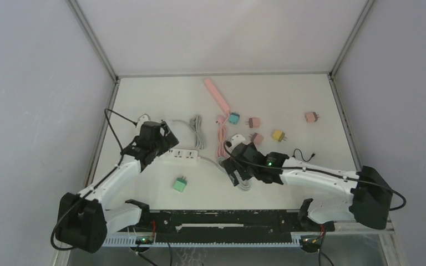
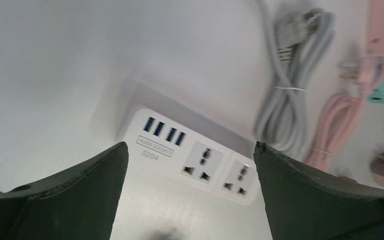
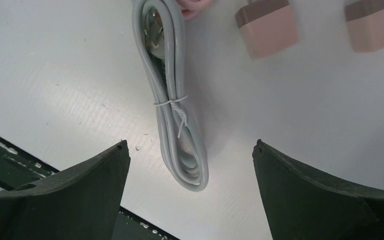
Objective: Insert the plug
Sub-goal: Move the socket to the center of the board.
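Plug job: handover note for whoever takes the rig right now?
Left gripper: open, empty, above the strip.
Right gripper: open, empty, above a tied grey cable.
Things: the strip's two visible sockets are empty; green plug lies loose near the strip, on the arms' side.
Done: nothing inserted.
Left: pick up a plug and seat it in a socket.

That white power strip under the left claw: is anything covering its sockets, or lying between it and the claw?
Nothing visible does. In the left wrist view the white power strip lies bare below the left gripper, whose jaws stand open and empty. Its two sockets are uncovered. The gray cord bundle lies beside the strip, not over it.
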Controlling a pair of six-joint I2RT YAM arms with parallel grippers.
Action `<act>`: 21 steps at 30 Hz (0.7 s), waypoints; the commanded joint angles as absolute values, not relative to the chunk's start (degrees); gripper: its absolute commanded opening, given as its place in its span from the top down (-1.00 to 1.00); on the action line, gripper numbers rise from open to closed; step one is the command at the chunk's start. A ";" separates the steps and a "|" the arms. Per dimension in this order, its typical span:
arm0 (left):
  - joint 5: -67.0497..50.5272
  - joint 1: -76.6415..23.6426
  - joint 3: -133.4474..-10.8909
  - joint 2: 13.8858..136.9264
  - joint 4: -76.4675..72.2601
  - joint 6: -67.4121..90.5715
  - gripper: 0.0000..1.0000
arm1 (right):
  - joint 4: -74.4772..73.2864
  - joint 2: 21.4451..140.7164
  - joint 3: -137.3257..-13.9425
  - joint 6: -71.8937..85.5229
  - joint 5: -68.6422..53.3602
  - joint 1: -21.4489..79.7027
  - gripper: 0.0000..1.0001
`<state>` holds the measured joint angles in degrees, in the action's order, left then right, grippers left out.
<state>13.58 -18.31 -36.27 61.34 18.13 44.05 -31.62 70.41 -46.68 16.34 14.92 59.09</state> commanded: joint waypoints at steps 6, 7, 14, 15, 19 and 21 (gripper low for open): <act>9.49 -14.38 -42.62 73.74 15.62 39.32 -0.93 | -26.57 81.04 -48.42 19.40 19.22 62.15 -0.97; 9.46 -14.40 -43.01 74.82 16.00 38.92 -0.92 | -26.27 81.68 -48.09 19.39 19.18 61.88 -0.97; 6.79 -14.43 -42.31 79.42 17.58 36.52 -0.75 | -26.89 84.61 -46.96 20.42 19.65 58.62 -0.93; 5.97 -14.43 -41.87 79.61 17.44 36.35 -0.71 | -27.31 84.51 -46.58 20.54 19.89 57.93 -0.93; 1.57 -14.59 -39.98 79.79 16.91 36.01 -0.52 | -28.40 82.87 -45.60 22.02 19.26 53.32 -0.91; -0.86 -15.29 -39.14 79.01 16.46 35.95 -0.44 | -29.16 81.04 -45.17 22.77 19.12 50.49 -0.91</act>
<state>6.28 -14.55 -40.75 79.75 17.72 37.04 -28.71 84.60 -46.06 19.90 17.91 55.35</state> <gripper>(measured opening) 0.750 0.960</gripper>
